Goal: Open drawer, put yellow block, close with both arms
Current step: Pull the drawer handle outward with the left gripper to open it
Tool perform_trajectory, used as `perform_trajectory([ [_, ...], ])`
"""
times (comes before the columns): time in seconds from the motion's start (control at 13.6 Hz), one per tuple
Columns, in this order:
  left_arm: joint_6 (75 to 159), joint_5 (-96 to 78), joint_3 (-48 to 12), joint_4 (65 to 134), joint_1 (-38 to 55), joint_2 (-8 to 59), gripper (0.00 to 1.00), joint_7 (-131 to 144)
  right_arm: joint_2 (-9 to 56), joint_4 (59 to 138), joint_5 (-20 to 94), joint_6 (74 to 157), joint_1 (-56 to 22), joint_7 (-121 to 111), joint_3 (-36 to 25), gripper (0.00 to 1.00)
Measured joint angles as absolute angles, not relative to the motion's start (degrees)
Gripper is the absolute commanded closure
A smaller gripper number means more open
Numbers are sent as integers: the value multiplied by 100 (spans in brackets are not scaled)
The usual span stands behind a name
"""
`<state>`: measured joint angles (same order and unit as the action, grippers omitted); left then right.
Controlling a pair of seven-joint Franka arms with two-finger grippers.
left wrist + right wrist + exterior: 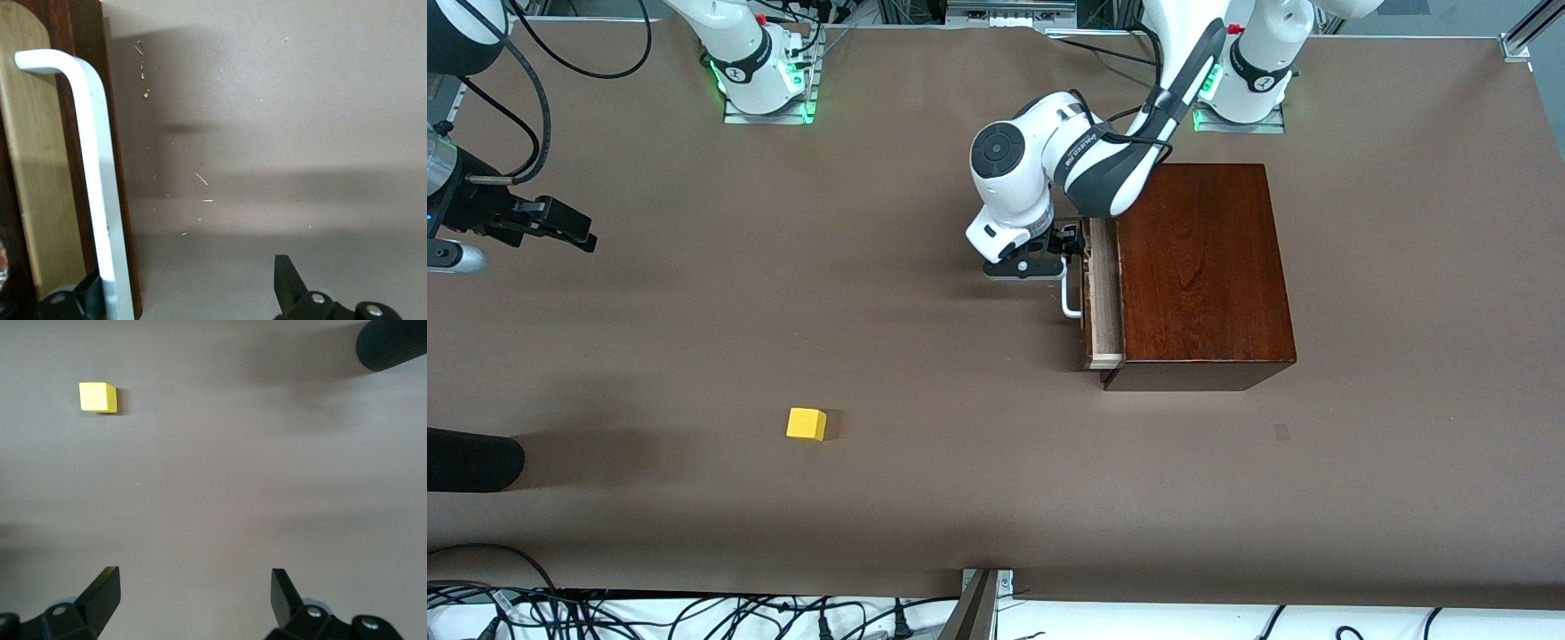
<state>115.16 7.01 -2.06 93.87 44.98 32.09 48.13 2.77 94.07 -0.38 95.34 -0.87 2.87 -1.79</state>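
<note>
The dark mahogany box point(1200, 267) stands toward the left arm's end of the table. Its drawer point(1104, 293) is pulled out a little, showing pale wood. My left gripper point(1060, 253) is open at the white bar handle point(1069, 298). In the left wrist view the handle point(93, 167) runs between the jaws, close to one finger, with the gripper point(187, 280) not closed on it. The yellow block point(807, 424) lies on the table, nearer the front camera, toward the right arm's end. My right gripper point(560, 227) waits open and empty over bare table; the block point(98, 397) shows ahead of its open jaws point(193, 587).
A black rounded object point(471, 458) juts in at the table's edge toward the right arm's end, and also shows in the right wrist view point(393, 347). Brown table point(960, 462) surrounds the block. Cables hang along the edge nearest the front camera.
</note>
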Motion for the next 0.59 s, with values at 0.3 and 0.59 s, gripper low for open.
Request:
perform_trajectory([
  [0.3,11483,791,-129,9218,4665,3329,0,4964,277,9407,-38,9534,-87,287,-179,0],
  [0.59,11471,819,-91,9103,4758,3405,0,5050,277,9407,-38,9534,-87,287,-179,0],
])
